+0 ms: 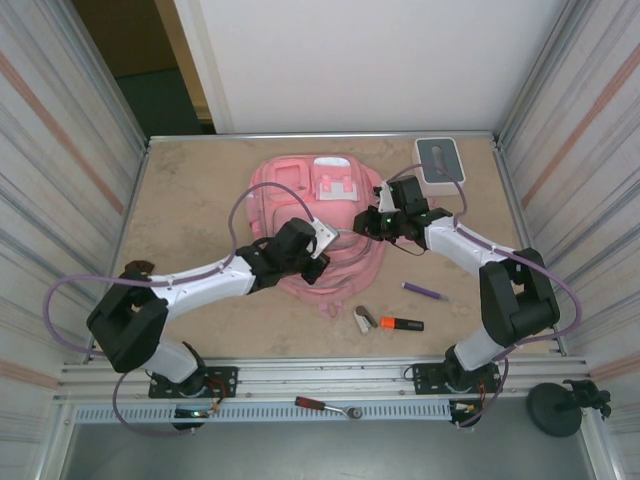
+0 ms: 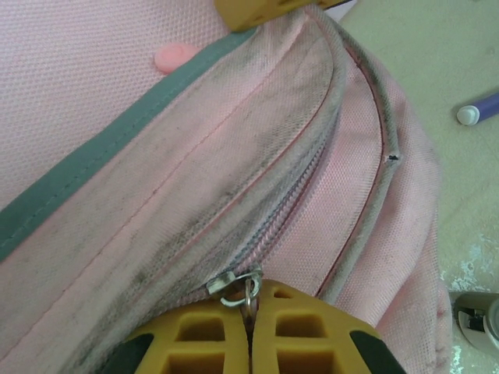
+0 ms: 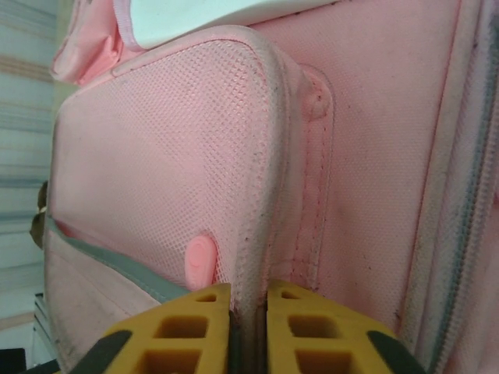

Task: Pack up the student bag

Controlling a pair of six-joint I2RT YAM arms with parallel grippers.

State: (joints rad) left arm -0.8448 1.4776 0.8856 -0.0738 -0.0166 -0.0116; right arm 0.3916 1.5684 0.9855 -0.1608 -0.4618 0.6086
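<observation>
The student bag point(image 1: 300, 195), a soft pink backpack, lies flat in the middle of the table. My left gripper point(image 1: 322, 240) is near its middle. In the left wrist view the left gripper point(image 2: 251, 292) is shut on the metal zipper pull point(image 2: 234, 284) of a grimy closed zip. My right gripper point(image 1: 365, 225) meets the bag from the right. In the right wrist view the right gripper point(image 3: 249, 292) is shut on the piped edge point(image 3: 261, 195) of a mesh-textured pocket, beside a small pink tab point(image 3: 199, 261).
A white box with a grey top point(image 1: 440, 165) stands at the back right. A purple pen point(image 1: 425, 291), an orange marker point(image 1: 401, 324) and a small grey item point(image 1: 364, 320) lie near the front right. A red-handled tool point(image 1: 325, 406) rests on the front rail.
</observation>
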